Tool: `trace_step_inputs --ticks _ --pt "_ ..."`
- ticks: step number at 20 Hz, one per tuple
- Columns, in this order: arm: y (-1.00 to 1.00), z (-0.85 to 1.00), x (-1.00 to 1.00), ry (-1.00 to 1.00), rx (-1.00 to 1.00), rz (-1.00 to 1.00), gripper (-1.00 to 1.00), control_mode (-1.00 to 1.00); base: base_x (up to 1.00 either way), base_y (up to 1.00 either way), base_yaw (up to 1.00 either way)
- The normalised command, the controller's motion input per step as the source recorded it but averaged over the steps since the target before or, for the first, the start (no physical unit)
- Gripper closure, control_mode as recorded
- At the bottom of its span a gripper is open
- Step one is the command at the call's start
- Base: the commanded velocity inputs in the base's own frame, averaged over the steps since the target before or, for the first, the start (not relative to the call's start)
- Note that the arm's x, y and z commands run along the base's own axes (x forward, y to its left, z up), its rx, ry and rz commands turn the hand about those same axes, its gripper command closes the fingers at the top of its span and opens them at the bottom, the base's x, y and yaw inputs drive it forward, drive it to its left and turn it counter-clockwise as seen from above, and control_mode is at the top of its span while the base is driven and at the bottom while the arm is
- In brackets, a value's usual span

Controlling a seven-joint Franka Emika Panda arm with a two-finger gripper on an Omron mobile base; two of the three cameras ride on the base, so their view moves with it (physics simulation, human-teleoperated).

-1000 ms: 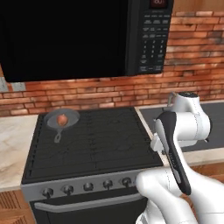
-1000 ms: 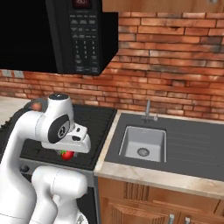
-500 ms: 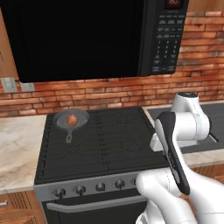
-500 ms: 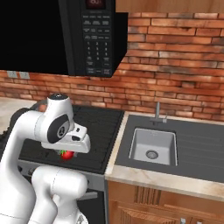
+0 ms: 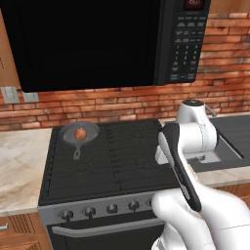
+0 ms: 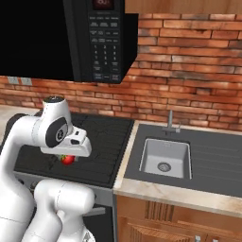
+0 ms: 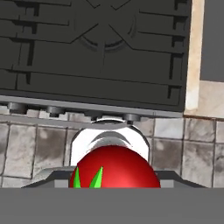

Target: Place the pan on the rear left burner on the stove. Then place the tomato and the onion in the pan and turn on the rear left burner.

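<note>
Progress: the small round grey metal frying pan with dark handle [image 5: 80, 135] sits on the rear left burner of the wide black gas stove [image 5: 110, 166], and the dull orange-brown onion [image 5: 80, 133] lies inside it. First step done, onion done.

Still open: the shiny bright red tomato [image 7: 114, 168] is not yet in the pan, and the burner knob looks untouched.

Left base view: pan, onion and the row of dark round knobs [image 5: 112, 208] on the grey front panel.

Right base view: tomato [image 6: 67, 159] tucked under the hand, above the stove's front part; steel sink [image 6: 165, 158] in the dark table to the right.

Hand view: tomato at the claw [image 7: 114, 181], green top visible. Claw judged closed on the tomato, carrying it.
</note>
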Motion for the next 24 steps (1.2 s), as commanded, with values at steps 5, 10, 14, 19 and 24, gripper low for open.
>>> trace_step_inputs --ticks 5,10,14,19,24 --pt "0.53 0.15 0.43 -0.13 -0.01 0.01 1.00 -1.00 0.00 0.00 0.00" --pt "0.67 0.03 0.40 -0.14 0.00 0.04 1.00 -1.00 0.00 0.00 0.00" --pt "0.50 0.01 0.43 -0.16 0.00 0.05 1.00 -1.00 0.00 0.00 0.00" --pt "0.36 0.00 0.52 -0.10 0.00 0.07 1.00 -1.00 0.00 0.00 0.00" --pt "0.45 0.00 0.64 -0.06 0.00 0.04 1.00 -1.00 0.00 0.00 0.00"
